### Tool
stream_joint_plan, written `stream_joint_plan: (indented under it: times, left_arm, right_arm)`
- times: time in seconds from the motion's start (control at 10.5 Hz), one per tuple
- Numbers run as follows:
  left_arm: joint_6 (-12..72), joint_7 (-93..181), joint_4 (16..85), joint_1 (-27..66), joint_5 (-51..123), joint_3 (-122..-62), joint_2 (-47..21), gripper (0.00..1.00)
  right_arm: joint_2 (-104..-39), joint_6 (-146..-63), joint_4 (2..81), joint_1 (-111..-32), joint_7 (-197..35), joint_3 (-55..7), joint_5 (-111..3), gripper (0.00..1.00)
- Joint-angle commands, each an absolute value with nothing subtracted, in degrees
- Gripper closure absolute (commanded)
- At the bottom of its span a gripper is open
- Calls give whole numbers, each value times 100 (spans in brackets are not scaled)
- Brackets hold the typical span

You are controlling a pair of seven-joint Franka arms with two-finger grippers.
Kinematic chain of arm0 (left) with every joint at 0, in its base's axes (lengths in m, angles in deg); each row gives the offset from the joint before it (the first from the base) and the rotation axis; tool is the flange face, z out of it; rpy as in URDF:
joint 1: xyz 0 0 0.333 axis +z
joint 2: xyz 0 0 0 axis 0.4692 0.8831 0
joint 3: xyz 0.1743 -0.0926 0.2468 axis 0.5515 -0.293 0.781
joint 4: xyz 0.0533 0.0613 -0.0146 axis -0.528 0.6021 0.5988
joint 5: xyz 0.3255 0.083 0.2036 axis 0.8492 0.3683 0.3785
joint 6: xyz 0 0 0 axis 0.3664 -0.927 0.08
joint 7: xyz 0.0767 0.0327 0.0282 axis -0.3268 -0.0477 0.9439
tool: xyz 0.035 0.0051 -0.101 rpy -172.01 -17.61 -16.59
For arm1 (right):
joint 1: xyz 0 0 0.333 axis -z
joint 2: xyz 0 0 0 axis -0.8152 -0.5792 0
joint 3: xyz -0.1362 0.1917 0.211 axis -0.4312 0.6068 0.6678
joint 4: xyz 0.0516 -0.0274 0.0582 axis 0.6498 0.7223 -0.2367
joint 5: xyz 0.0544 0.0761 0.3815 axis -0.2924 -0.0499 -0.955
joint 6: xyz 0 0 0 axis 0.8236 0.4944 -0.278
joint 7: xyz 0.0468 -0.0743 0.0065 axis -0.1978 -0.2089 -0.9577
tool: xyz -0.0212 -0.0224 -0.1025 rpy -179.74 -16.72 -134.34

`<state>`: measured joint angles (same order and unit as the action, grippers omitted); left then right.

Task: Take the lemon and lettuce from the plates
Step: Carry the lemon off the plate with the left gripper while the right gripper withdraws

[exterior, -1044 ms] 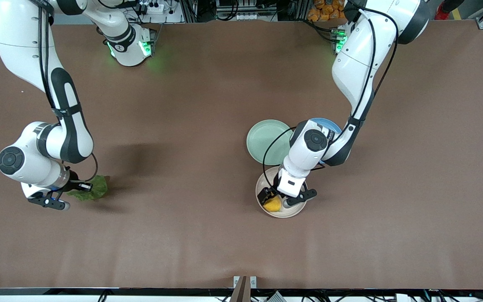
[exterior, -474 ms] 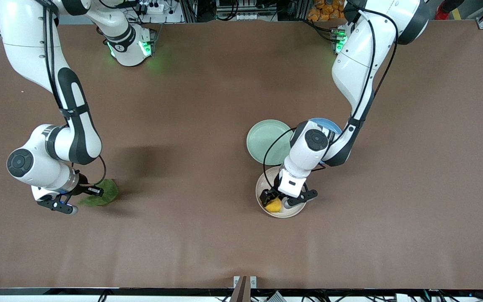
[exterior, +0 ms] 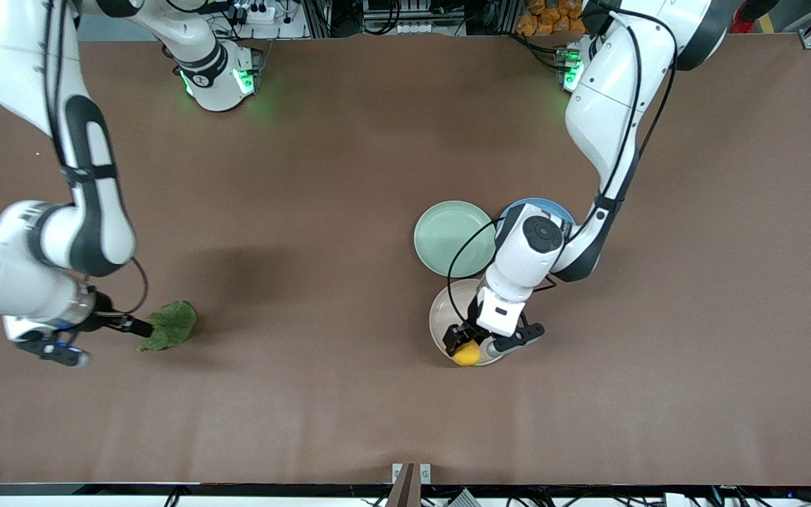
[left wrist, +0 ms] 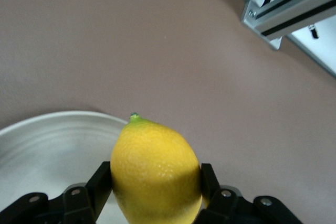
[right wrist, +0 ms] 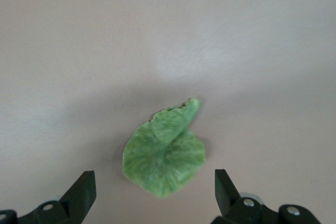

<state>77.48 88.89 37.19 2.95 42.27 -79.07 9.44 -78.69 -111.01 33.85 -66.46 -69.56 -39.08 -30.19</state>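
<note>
The lemon (exterior: 467, 354) is yellow and oval with a pointed tip. My left gripper (exterior: 479, 348) is shut on it, over the rim of the beige plate (exterior: 448, 313) nearest the front camera. The left wrist view shows the lemon (left wrist: 156, 169) between the black fingers (left wrist: 210, 179), above the plate's rim (left wrist: 47, 140). The lettuce (exterior: 170, 325) lies flat on the bare table toward the right arm's end. My right gripper (exterior: 106, 343) is open and empty beside it. In the right wrist view the leaf (right wrist: 165, 158) lies ahead of the spread fingers (right wrist: 84, 188). The mint green plate (exterior: 448, 236) is bare.
A blue plate (exterior: 543, 205) lies partly under the left arm, touching the mint plate. The brown table (exterior: 307, 211) stretches wide between the two arms. The table's front edge has a small metal bracket (exterior: 411, 473).
My right gripper has drawn back from the lettuce toward the right arm's end, leaving the leaf on the table. My left gripper has closed on the lemon near the plate's camera-side rim.
</note>
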Motion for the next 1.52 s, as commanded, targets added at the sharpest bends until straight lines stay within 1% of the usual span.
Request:
stream_joint_plan:
  times: [0.0, 0.09, 0.19, 0.28, 0.57, 0.66, 0.76, 0.95, 1.14, 1.42]
  left_arm:
    - [7189, 8909, 4073, 477, 4351, -7886, 373, 100]
    - [6776, 8787, 4082, 608, 4360, -7886, 197, 100]
    - [6372, 8429, 4256, 749, 4360, -7886, -65, 100]
    - [6229, 8225, 4571, 872, 4360, -7886, -381, 100]
    - [6227, 7794, 5661, 1092, 4360, -7886, -1139, 100]
    - [6227, 7697, 5899, 1137, 4360, -7886, -1306, 100]
    - [6227, 7574, 6145, 1241, 4369, -7886, -1447, 100]
    - [6227, 7118, 6647, 1591, 4719, -7895, -1693, 100]
    - [6227, 6495, 6754, 1979, 4800, -7895, -1677, 100]
    - [6218, 5283, 6807, 2752, 4800, -7895, -1580, 100]
  right_arm:
    - [-7387, -10288, 2941, -6629, -7001, -4191, -2705, 0]
    - [-7133, -10128, 2869, -6629, -7175, -4201, -2258, 0]
    - [-6748, -10048, 2903, -6586, -7325, -4201, -2141, 0]
    - [-6378, -9795, 2912, -6481, -7422, -4201, -2140, 0]
    - [-5411, -8872, 2895, -6155, -7502, -4148, -2140, 0]
    - [-5173, -8635, 2877, -5998, -7537, -4096, -2148, 0]
    - [-4971, -8589, 2869, -5875, -7729, -4026, -2157, 0]
    - [-4759, -8484, 2869, -5777, -8124, -4016, -2192, 0]
    - [-4758, -8229, 2860, -5672, -8362, -3929, -2210, 0]
    - [-4793, -7563, 2869, -5645, -8460, -3814, -2210, 0]
